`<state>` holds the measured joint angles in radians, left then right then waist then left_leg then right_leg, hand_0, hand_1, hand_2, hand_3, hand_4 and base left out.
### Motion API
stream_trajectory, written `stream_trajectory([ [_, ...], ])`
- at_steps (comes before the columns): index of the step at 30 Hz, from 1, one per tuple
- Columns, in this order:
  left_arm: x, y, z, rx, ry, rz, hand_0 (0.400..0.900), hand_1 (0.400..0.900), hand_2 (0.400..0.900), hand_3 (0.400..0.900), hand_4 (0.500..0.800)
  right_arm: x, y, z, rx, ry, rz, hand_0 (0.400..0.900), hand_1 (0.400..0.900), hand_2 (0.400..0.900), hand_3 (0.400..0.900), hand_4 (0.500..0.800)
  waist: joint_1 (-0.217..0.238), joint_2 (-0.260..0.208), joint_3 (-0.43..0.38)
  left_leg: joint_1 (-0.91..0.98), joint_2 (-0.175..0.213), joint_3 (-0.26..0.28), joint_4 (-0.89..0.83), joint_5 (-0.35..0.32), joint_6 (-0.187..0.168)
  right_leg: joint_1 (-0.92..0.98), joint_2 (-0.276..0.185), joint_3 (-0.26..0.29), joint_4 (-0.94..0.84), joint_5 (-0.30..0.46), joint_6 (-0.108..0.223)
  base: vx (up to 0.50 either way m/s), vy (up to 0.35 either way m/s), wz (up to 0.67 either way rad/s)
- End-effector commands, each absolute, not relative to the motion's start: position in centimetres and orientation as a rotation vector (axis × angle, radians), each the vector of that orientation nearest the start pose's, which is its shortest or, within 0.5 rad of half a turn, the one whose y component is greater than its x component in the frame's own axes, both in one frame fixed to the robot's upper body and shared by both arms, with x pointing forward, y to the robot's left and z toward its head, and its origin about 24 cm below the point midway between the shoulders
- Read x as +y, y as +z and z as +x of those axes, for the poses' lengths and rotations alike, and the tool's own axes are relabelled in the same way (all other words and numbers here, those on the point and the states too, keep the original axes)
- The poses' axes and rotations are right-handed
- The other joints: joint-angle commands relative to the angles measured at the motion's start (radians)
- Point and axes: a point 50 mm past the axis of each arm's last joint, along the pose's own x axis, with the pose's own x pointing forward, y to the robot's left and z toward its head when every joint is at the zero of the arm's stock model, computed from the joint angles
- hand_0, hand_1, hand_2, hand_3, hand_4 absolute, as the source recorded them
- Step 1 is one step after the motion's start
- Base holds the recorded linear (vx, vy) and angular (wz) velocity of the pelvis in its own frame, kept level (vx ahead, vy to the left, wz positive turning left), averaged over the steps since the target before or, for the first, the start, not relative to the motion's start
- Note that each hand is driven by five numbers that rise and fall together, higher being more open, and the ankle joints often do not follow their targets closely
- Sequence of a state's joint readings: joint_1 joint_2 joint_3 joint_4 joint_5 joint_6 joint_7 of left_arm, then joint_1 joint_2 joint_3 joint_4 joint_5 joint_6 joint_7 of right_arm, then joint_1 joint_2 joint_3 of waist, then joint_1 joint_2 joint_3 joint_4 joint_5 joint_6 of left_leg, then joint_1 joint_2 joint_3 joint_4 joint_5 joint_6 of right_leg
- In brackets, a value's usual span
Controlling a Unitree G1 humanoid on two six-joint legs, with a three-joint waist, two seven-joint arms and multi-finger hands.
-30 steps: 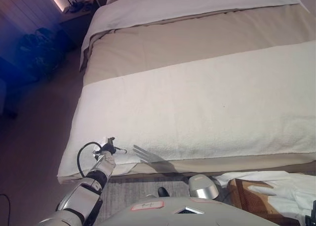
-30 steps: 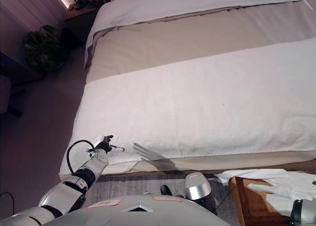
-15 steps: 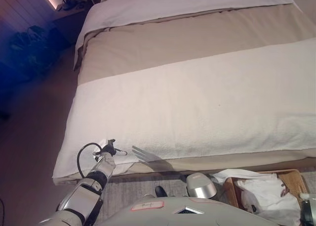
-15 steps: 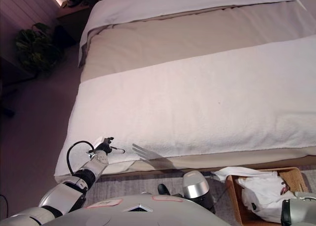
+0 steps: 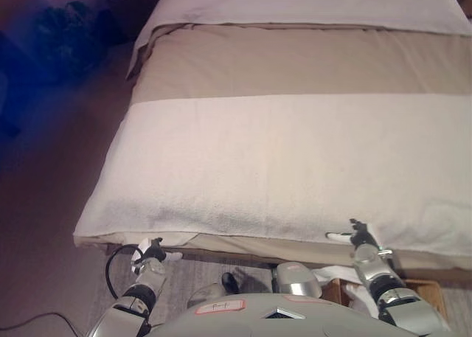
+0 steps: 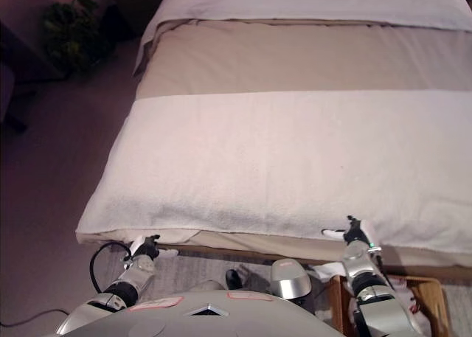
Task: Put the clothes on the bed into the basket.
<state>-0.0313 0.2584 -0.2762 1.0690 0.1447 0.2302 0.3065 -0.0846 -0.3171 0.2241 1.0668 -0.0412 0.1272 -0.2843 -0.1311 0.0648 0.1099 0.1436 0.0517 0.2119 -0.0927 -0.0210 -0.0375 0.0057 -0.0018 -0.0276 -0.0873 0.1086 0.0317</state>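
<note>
The bed [image 5: 295, 64] has a white blanket [image 5: 295, 160] across its near half and shows only its covers. The wicker basket [image 6: 422, 291] stands on the floor at the lower right, mostly hidden behind my right arm. White clothes [image 6: 324, 269] lie in it and hang over its rim. My right hand [image 5: 357, 238] is open at the bed's front edge, just above the basket. My left hand [image 5: 152, 253] is open and empty, low at the bed's near left corner, below the blanket's edge.
A grey rug [image 5: 192, 267] lies along the bed's front edge. A dark potted plant [image 6: 70, 27] stands on the floor by the bed's far left corner. Bare floor [image 6: 44, 175] runs along the bed's left side.
The camera has shifted. My right hand has moved across from the basket to the bed's front edge. My left hand has dropped from the blanket's edge to below it.
</note>
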Motion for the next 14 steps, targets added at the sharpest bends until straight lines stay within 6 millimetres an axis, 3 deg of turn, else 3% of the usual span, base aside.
stream_trajectory([
  [1,24.7,-13.8,14.7,1.108,0.121,0.843,0.900,0.900,0.900,0.900,0.800,-26.7,-13.7,14.1,1.139,-0.198,-0.676,0.900,0.900,0.900,0.900,0.800,0.006,-0.023,-0.032,0.046,-0.022,-0.022,0.005,-0.050,0.013,-0.026,-0.011,0.048,0.000,-0.009,0.069,-0.03,0.038,0.32],
  [8,24.4,-13.7,15.3,1.109,0.107,0.831,0.900,0.900,0.900,0.900,0.800,-28.2,-14.3,10.9,1.289,-0.241,-0.690,0.900,0.900,0.900,0.900,0.800,0.009,-0.037,-0.039,0.049,-0.026,-0.041,0.005,-0.054,0.016,-0.012,-0.017,0.030,0.003,-0.015,0.069,-0.01,0.020,0.08],
  [14,24.7,-14.0,14.7,1.145,0.121,0.817,0.900,0.900,0.900,0.900,0.800,-28.4,-14.6,9.8,1.324,-0.244,-0.690,0.900,0.900,0.900,0.900,0.800,0.009,-0.038,-0.046,0.055,-0.028,-0.043,0.005,-0.057,0.018,-0.004,-0.019,0.032,0.001,-0.017,0.069,0.00,0.004,-0.01],
])
